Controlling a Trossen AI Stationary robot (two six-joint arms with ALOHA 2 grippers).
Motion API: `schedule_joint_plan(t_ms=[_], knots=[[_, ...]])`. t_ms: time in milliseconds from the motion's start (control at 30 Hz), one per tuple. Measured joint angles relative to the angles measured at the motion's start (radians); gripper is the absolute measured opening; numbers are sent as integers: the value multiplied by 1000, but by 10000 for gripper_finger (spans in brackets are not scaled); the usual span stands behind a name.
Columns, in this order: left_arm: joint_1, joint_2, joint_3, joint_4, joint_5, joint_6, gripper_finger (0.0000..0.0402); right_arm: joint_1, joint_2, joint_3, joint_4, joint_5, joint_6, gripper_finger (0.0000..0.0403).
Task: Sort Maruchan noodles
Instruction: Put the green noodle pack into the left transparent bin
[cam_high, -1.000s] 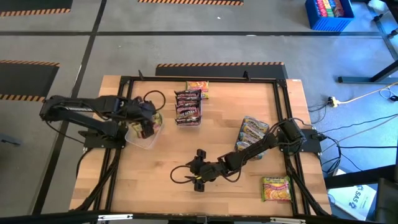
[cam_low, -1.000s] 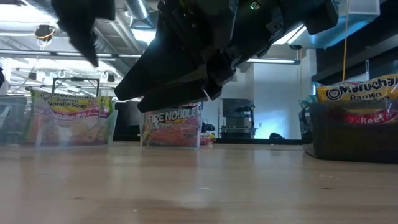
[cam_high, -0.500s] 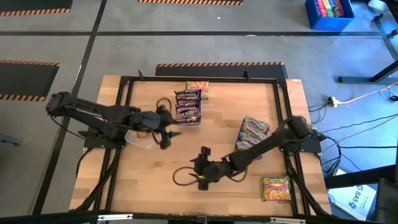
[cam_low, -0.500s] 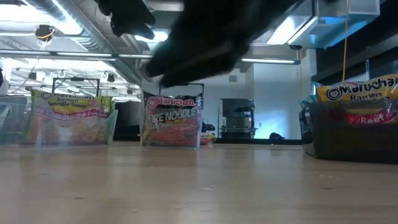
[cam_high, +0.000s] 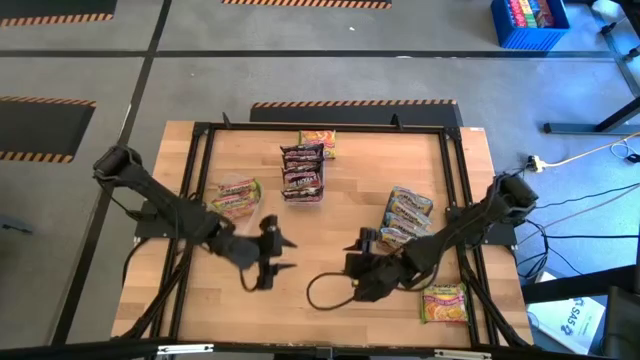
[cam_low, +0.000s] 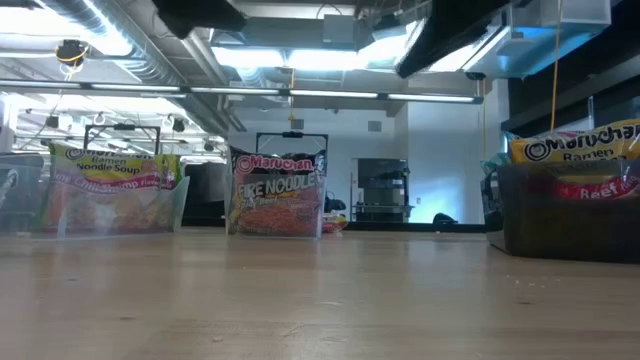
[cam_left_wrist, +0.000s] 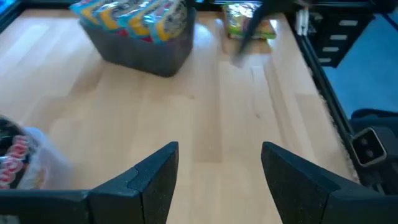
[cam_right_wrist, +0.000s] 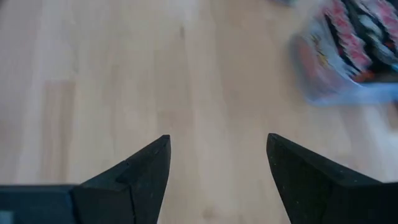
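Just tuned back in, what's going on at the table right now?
Neither arm holds anything. The left gripper and right gripper are both open over the bare middle of the table. The Maruchan noodles sit grouped by colour, some in clear bins, with one yellow-green packet lying near the right front corner.

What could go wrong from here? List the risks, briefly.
1. The left gripper and right gripper, both open and empty, hang near each other over the table's middle; their arms could collide if both reach inward.
2. A black cable loops in the air beside the right gripper and might snag.
3. The bin of light blue packets sits right by the right arm, which could knock it.
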Motion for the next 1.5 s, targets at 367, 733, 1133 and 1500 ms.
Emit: schedule_joint_plan(t_ms=[367, 733, 1133, 1500], knots=[[-177, 183, 0, 38, -247, -73, 224, -14, -198, -50, -204, 12, 97, 248], [-147, 246, 0, 96, -303, -75, 224, -253, -441, -307, -181, -25, 242, 248], [-66, 241, 0, 101, -322, 11, 224, -746, -341, -394, 173, -218, 27, 248], [3, 241, 0, 106, -558, 317, 224, -1099, -66, -345, 573, -633, -219, 222]])
